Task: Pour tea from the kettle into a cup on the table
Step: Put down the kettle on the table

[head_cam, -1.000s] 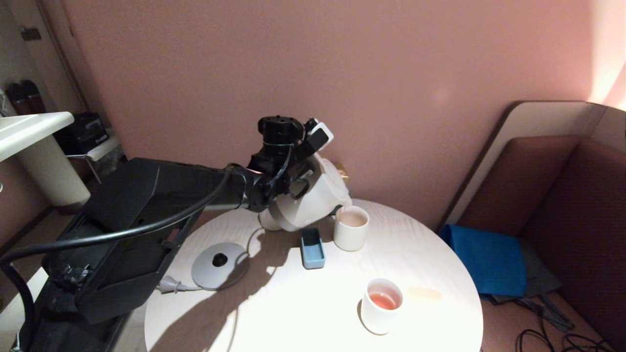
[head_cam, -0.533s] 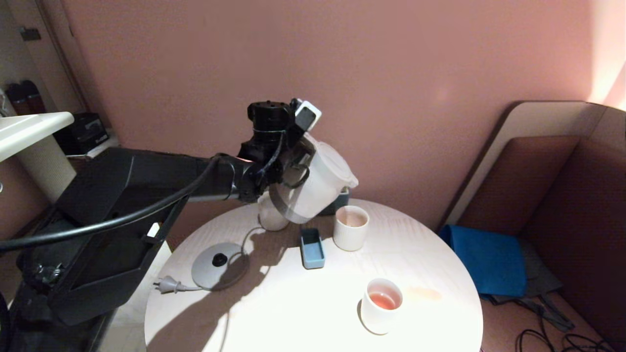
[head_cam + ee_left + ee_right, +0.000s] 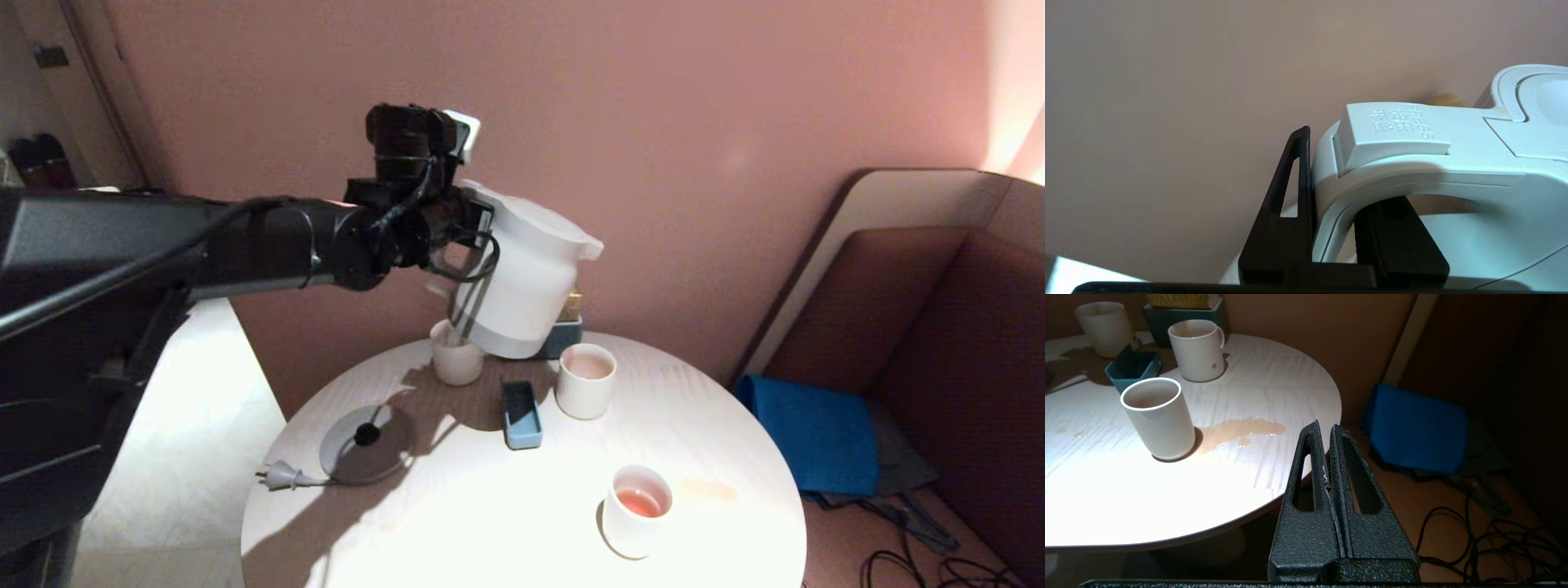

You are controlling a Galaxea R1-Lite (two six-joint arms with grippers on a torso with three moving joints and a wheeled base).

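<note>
kettle base [image 3: 365, 444], a grey disc with its plug, sits at about eight o'clock on the table [image 3: 457, 523], bare and waiting; the left gripper [image 3: 1333, 220] is clamped on the loop handle of the kettle [image 3: 522, 282], one finger outside the loop and one inside it, holding the kettle in the air above the table's far edge near twelve o'clock, close to upright with the spout turned toward three o'clock; a ribbed white tumbler [image 3: 455, 359] stands just below the kettle's base at about eleven o'clock; a small blue tray [image 3: 521, 415] lies near the centre; the cup [image 3: 585, 380], the squat ribbed mug, stands just beside the tray toward one o'clock and already shows pale tea [image 3: 589, 367] near its rim; a smooth white cup [image 3: 637, 510] with orange-pink liquid stands at about five o'clock, a spill [image 3: 1237, 432] just beside it; the right gripper [image 3: 1327, 457] is pressed shut on nothing, parked off the table's near right edge.

judged from this, pouring looks done and the kettle likely needs returning; to do that well, the arm should keep the kettle level so nothing drips, pass clear above the tumbler, and lower it squarely onto the disc before loosening the grip.
</note>
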